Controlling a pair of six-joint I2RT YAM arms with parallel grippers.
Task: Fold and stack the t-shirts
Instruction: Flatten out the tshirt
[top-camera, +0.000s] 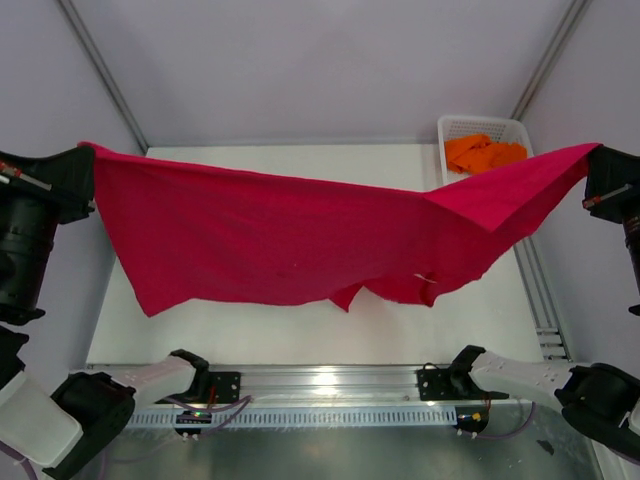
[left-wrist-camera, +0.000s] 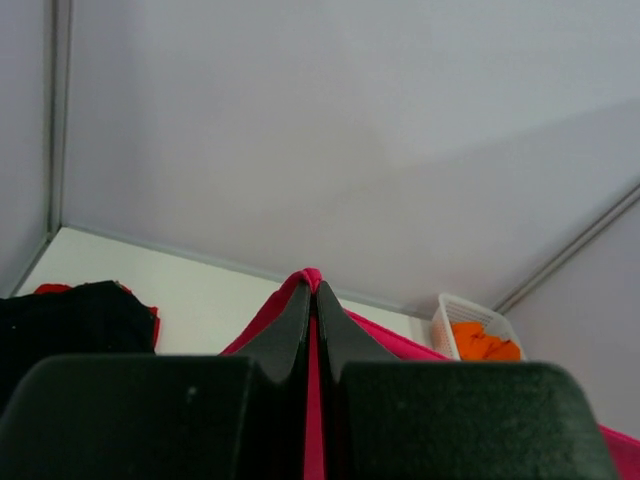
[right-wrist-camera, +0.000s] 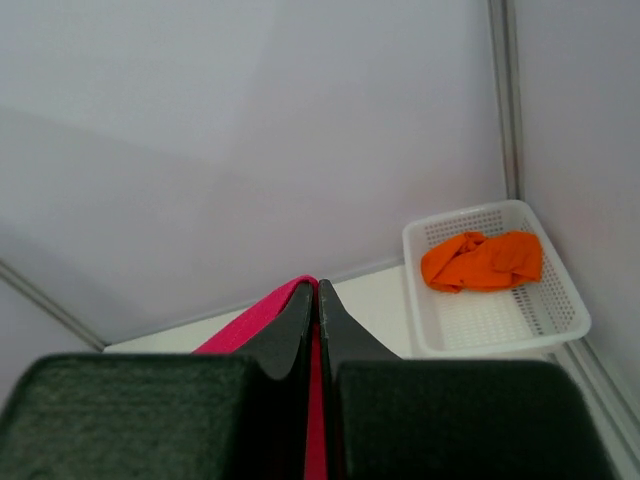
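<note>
Both arms are raised high and spread wide. The left gripper (left-wrist-camera: 312, 286) is above the counter's left edge and the right gripper (right-wrist-camera: 316, 291) above its right edge, each with its wrist turned inward. Each gripper's fingers are pinched tight on an upper corner of the crimson t-shirt (top-camera: 300, 235), with a sliver of cloth showing between the black pads. The shirt hangs stretched between them like a banner across the middle of the white counter (top-camera: 300, 335). Its top edge sags slightly in the centre, its lower hem dangles toward the near edge, and a small white label (top-camera: 428, 278) shows low on the right. In the far right corner sits a white mesh basket (top-camera: 478, 124) holding a crumpled orange t-shirt (top-camera: 483, 152). The left wrist view shows a black t-shirt (left-wrist-camera: 70, 315) heaped on the counter, probably toward the far left corner, with a red edge (left-wrist-camera: 50, 289) peeking from under it. Pale lilac walls (top-camera: 320, 60) with grey metal posts enclose the counter, and a metal rail (top-camera: 320, 380) runs along its near edge.
</note>
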